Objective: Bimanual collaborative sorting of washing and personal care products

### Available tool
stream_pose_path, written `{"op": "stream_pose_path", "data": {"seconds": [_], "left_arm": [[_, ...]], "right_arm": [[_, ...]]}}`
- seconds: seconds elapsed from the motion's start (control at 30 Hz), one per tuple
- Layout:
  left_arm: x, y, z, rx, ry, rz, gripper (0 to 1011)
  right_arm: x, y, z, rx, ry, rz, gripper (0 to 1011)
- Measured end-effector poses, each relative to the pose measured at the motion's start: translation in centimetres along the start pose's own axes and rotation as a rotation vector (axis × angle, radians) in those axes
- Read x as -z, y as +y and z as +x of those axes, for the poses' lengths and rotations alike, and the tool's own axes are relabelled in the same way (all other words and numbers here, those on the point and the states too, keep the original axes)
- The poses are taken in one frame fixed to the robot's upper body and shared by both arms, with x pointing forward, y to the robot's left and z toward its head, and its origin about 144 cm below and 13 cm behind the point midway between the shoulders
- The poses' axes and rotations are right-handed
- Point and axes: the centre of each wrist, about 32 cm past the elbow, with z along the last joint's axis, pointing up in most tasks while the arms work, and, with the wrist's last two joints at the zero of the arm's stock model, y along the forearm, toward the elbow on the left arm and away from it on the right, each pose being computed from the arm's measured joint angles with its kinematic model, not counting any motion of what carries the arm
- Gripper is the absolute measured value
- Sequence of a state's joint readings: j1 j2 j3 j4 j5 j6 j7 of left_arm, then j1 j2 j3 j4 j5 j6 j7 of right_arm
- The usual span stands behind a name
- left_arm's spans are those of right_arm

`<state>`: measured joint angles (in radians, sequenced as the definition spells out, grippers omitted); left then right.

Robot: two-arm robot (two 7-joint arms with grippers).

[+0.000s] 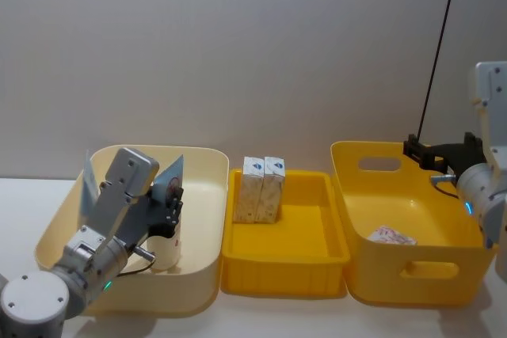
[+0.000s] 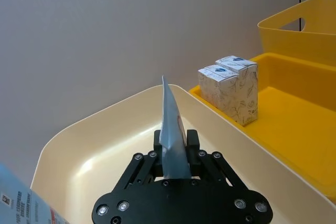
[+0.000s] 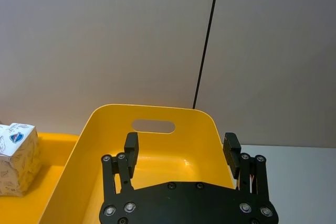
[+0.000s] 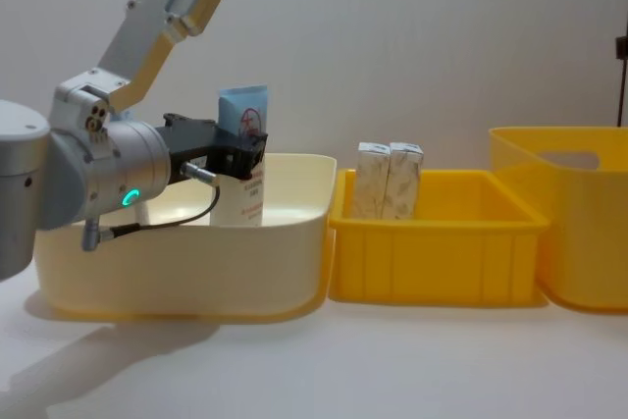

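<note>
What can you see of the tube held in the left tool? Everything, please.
The tube is white, soft-looking plastic with small print on the body, a flat pale-blue crimped end and a red logo near it. It stands about upright, crimp up, lower end inside the cream bin; whether it rests on the bin floor I cannot tell. The left tool is shut on it below the crimp, clamping its flat faces. Nothing else visibly touches it.

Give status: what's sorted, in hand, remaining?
Done: two beige-marbled cartons stand in the middle tray; a red-speckled carton lies in the right yellow bin. In hand: left gripper shut on a tube, upright in the cream bin. Remaining: probably release that tube; right gripper hangs open at the right yellow bin's rim.
</note>
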<state>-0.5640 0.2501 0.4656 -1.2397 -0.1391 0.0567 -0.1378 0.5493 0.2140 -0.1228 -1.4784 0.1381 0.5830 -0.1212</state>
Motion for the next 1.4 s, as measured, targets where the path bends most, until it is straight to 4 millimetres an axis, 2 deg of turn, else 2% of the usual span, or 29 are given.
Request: {"op": "stream_pose_path", "data": {"seconds": [0.27, 1.4], "left_arm": [[0.0, -0.03, 0.02, 0.0, -0.001, 0.001, 200], [-0.01, -0.07, 0.04, -0.001, -0.001, 0.001, 199]], "right_arm": [[0.0, 0.0, 0.0, 0.0, 0.0, 0.0, 1001], [0.0, 0.0, 0.0, 0.0, 0.0, 0.0, 1001]]}}
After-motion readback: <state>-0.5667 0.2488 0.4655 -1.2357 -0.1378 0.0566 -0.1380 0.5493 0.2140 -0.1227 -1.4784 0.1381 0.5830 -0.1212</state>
